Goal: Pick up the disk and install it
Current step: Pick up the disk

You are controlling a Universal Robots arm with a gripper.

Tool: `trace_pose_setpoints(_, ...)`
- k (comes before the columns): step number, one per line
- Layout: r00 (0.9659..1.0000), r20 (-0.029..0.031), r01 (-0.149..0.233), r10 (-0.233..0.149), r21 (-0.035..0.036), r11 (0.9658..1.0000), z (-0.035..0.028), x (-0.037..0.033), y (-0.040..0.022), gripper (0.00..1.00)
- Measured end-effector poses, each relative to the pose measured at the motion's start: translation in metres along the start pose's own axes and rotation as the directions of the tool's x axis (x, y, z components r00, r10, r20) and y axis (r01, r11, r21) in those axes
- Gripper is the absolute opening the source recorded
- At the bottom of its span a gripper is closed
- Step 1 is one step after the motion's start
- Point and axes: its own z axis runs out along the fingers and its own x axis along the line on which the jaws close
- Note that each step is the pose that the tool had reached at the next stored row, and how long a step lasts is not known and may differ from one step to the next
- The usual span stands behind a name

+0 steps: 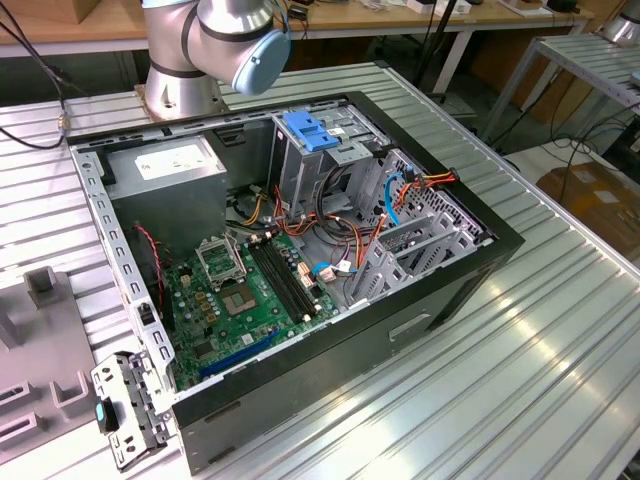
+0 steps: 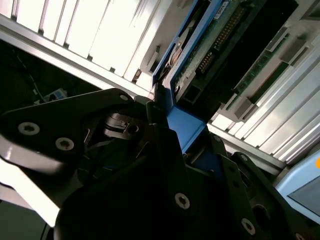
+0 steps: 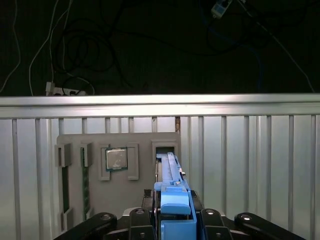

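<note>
The disk (image 3: 173,197) stands on edge with a blue rail facing the camera, above a slot in a grey holder plate (image 3: 127,195). In the second wrist view the disk (image 2: 212,42) shows its green circuit-board side and a blue rail. My gripper (image 3: 173,222) straddles the near blue end, and its black fingers (image 2: 150,112) press against the rail, so it looks shut on the disk. The open computer case (image 1: 420,310) lies on the table in the exterior view, with a tall metal drive cage (image 1: 300,170) inside.
The arm's base (image 1: 180,85) stands behind the case. A grey power supply box (image 1: 165,165) and a motherboard (image 1: 240,295) fill the case, with loose cables beside the cage. A processor chip (image 3: 117,160) sits in the holder plate. The ribbed aluminium table (image 1: 520,380) extends to the exterior view's right.
</note>
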Motion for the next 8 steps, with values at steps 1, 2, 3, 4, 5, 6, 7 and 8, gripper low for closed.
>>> trace_pose_setpoints(1, 1.0000, 0.0001, 0.000, 0.000, 0.0001, 1.0000, -0.0047, 0.0000, -0.0001, 0.37)
trace_pose_setpoints(2, 1.0000, 0.0001, 0.000, 0.000, 0.0001, 1.0000, -0.0062, 0.0000, -0.0001, 0.37)
trace_pose_setpoints(3, 1.0000, 0.0001, 0.000, 0.000, 0.0001, 1.0000, -0.0075, 0.0000, -0.0001, 0.37)
trace_pose_setpoints(4, 1.0000, 0.0001, 0.000, 0.000, 0.0001, 1.0000, -0.0096, 0.0000, -0.0001, 0.37)
trace_pose_setpoints(5, 1.0000, 0.0001, 0.000, 0.000, 0.0001, 1.0000, -0.0121, 0.0000, -0.0001, 0.37)
trace_pose_setpoints(6, 1.0000, 0.0001, 0.000, 0.000, 0.0001, 1.0000, -0.0141, 0.0000, -0.0002, 0.37)
trace_pose_setpoints(7, 1.0000, 0.0001, 0.000, 0.000, 0.0001, 1.0000, -0.0172, 0.0000, -0.0002, 0.37)
trace_pose_setpoints(8, 1.0000, 0.0001, 0.000, 0.000, 0.0001, 1.0000, -0.0187, 0.0001, -0.0002, 0.37)
